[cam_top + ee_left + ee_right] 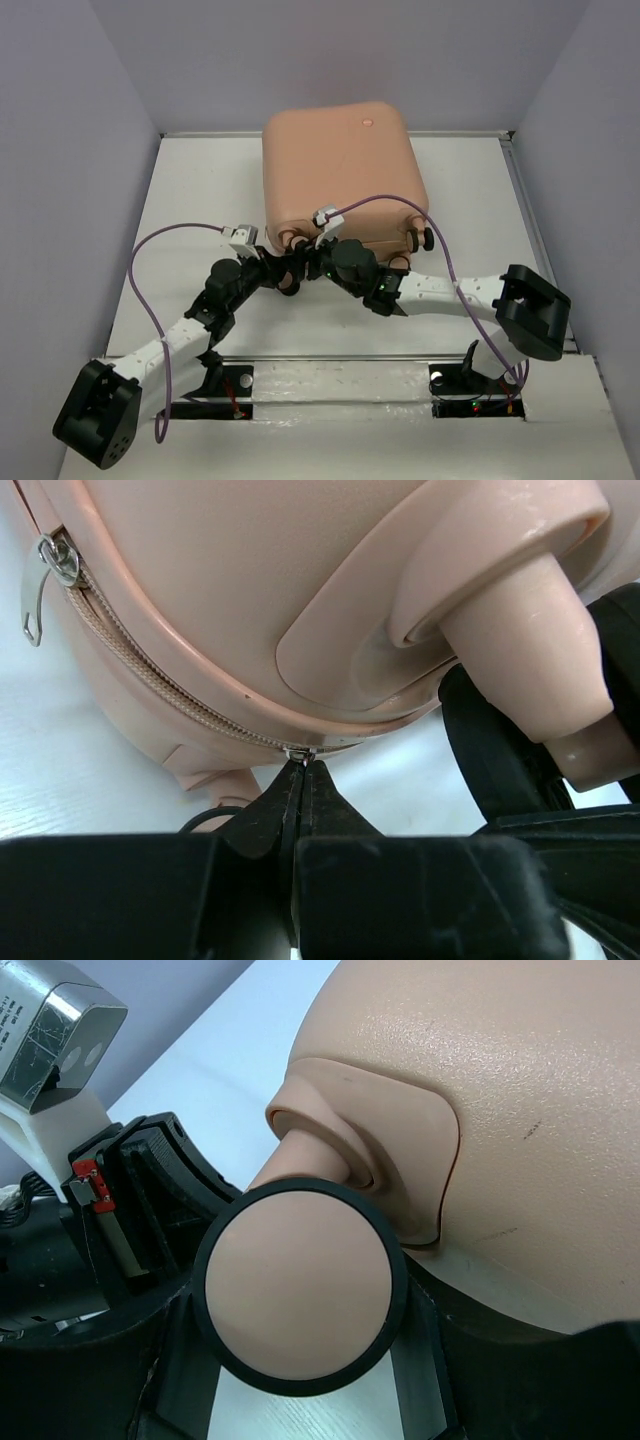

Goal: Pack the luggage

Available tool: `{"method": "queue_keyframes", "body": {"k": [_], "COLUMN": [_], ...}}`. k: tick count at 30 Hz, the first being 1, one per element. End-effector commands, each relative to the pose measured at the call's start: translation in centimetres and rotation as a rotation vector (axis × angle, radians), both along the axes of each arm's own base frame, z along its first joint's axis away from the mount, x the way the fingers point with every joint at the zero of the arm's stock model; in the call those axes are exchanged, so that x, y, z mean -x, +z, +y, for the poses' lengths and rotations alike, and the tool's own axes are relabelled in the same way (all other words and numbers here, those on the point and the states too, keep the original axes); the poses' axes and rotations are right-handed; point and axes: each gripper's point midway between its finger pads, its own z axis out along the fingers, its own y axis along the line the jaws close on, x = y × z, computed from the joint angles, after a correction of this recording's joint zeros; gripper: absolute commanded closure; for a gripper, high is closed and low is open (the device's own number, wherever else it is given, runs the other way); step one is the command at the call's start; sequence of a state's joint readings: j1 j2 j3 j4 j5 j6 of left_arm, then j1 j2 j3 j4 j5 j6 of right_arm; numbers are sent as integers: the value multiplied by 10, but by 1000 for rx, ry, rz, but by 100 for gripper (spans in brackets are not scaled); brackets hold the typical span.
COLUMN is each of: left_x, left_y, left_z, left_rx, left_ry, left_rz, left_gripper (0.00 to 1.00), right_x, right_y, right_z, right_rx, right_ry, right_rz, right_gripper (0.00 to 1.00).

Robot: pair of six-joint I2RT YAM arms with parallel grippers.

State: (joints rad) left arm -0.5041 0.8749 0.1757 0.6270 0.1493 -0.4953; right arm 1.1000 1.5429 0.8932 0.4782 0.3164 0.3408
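The luggage (340,170) is a peach-pink hard-shell suitcase lying closed at the back middle of the table, wheels toward the arms. My left gripper (284,264) is at its near edge. In the left wrist view, the left gripper (300,765) is shut on a small metal zipper pull (299,751) on the zipper line (150,675). A second slider with a hanging tab (55,562) sits further along the zipper. My right gripper (318,262) is beside it. In the right wrist view, the right gripper (300,1290) has its jaws on both sides of a black-rimmed peach wheel (298,1296).
The white table (190,200) is walled by lilac panels on three sides. Another black wheel (424,240) sticks out at the suitcase's near right corner. The left wrist's camera housing (50,1030) is close on the left in the right wrist view. Purple cables (150,270) loop over both arms.
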Motion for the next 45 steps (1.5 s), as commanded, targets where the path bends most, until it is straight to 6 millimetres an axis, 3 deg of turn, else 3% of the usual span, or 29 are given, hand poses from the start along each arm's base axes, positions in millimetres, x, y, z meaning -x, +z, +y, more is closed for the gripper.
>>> {"method": "queue_keyframes", "body": {"k": [1,4,6,10,11,13,15,16,17,23,25,27,28,29,31,32,33,34,36,37,40,45], "left_x": [-14,-21,-30,-30,-31,-29,-28,-28,-30,-58,-63,-49,-38,-27,2,12,28,35,45,50,56,50], "left_y": [44,40,37,13,13,7,3,2,4,23,28,48,38,49,42,47,33,28,25,12,5,18], "left_z": [-7,5,25,64,75,86,92,99,103,115,85,47,39,28,4,0,-7,-9,-10,-10,-13,-22], "left_rx": [51,31,-5,-118,-137,-168,-188,-187,-183,-166,-80,36,31,47,24,37,42,54,89,94,97,77], "left_ry": [7,84,206,399,458,504,538,576,605,695,562,370,306,224,12,-35,-96,-109,-122,-123,-148,-154], "left_rz": [-130,-100,-77,38,37,68,88,102,97,61,52,-19,-21,-66,-84,-103,-64,-48,-42,-11,-3,-50], "left_gripper": [94,94,94,94,94,94,94,94,94,94,94,94,94,94,94,93,88,72,57,42,33,32], "right_x": [-19,-19,-18,-15,-11,-8,-2,2,7,31,31,32,32,31,29,28,26,25,24,24,22,20], "right_y": [63,61,54,55,45,43,54,45,56,39,31,33,32,36,37,39,41,43,43,47,45,42], "right_z": [-5,-12,-19,-55,-63,-78,-94,-100,-107,-105,-103,-98,-96,-94,-91,-91,-90,-91,-90,-89,-85,-80], "right_rx": [-164,-159,-138,-132,-115,-110,-133,-109,-131,-115,-94,-92,-90,-90,-82,-82,-86,-87,-85,-88,-81,-80], "right_ry": [-67,-89,-101,-170,-174,-189,-204,-201,-192,-70,-62,-45,-39,-35,-36,-41,-46,-51,-53,-52,-49,-48], "right_rz": [-84,-82,-78,-89,-81,-80,-93,-82,-94,-49,-32,-28,-24,-34,-38,-44,-47,-50,-52,-57,-51,-39], "right_gripper": [93,93,93,93,93,93,93,93,93,93,93,93,93,93,93,93,93,93,93,93,93,93]}}
